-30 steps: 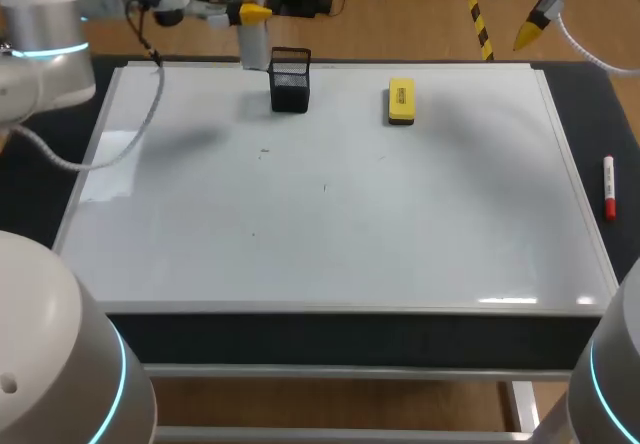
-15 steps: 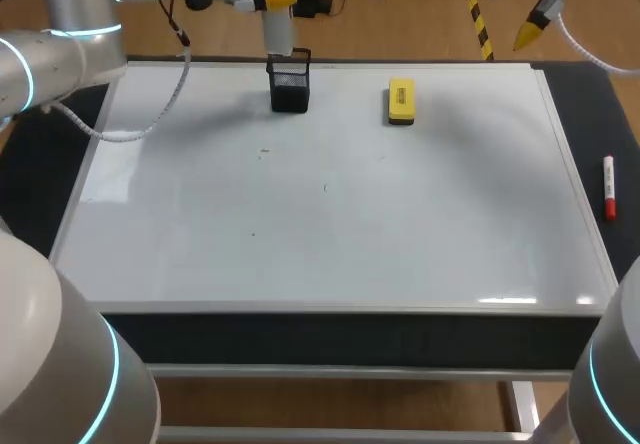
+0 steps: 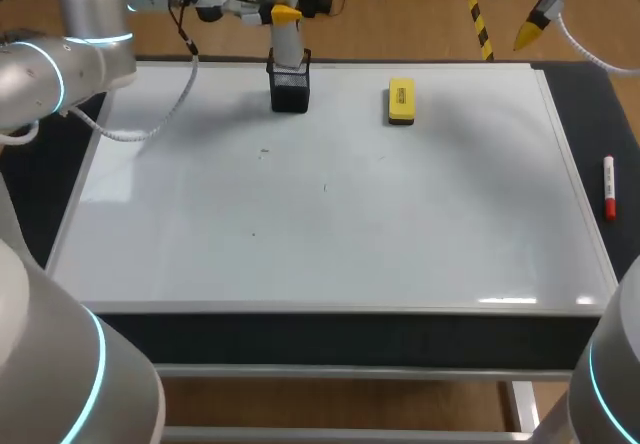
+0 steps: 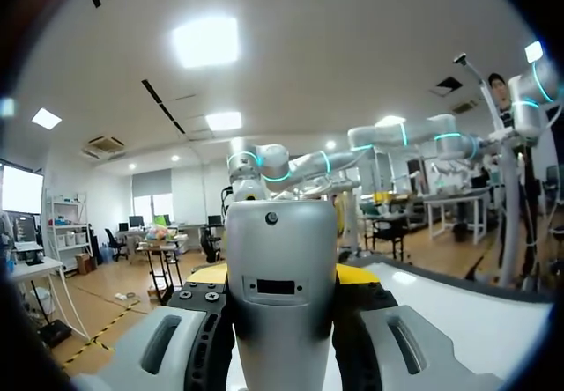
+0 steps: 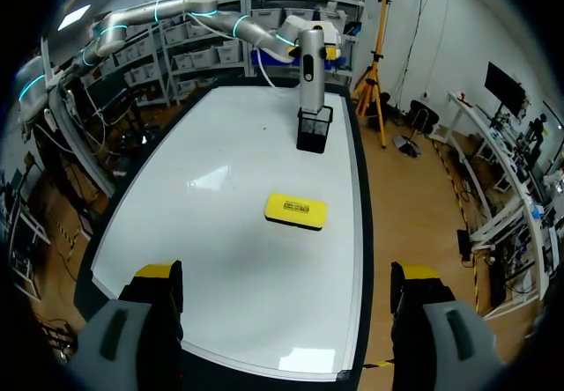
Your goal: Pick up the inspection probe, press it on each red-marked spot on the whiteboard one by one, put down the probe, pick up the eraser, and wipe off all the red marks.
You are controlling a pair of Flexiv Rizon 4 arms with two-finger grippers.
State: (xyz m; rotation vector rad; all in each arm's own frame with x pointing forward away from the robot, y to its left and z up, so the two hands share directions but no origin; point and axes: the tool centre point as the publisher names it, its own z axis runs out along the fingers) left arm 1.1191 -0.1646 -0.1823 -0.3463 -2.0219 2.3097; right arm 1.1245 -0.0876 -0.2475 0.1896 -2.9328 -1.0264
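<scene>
My left gripper [image 3: 283,12] is clamped on the inspection probe [image 4: 280,276], holding it upright with its lower end at the mouth of the black mesh holder [image 3: 289,92], near the whiteboard's [image 3: 330,214] 12 o'clock edge. The eraser [image 3: 401,101] lies at the holder's 3 o'clock. My right gripper [image 5: 286,276] is spread wide and holds nothing.

We are in a robotics lab. Our left arm [image 3: 95,9] and right arm [image 3: 612,389] are grey machine limbs with glowing cyan rings at the joints. Below and ahead of our right tool [image 5: 288,272], a whiteboard [image 5: 247,188] lies flat on a black desk [image 3: 330,336]. Our left tool [image 4: 284,272] clamps a grey inspection probe [image 4: 280,232], and a cable [image 3: 170,104] hangs from the arm behind that tool.
</scene>
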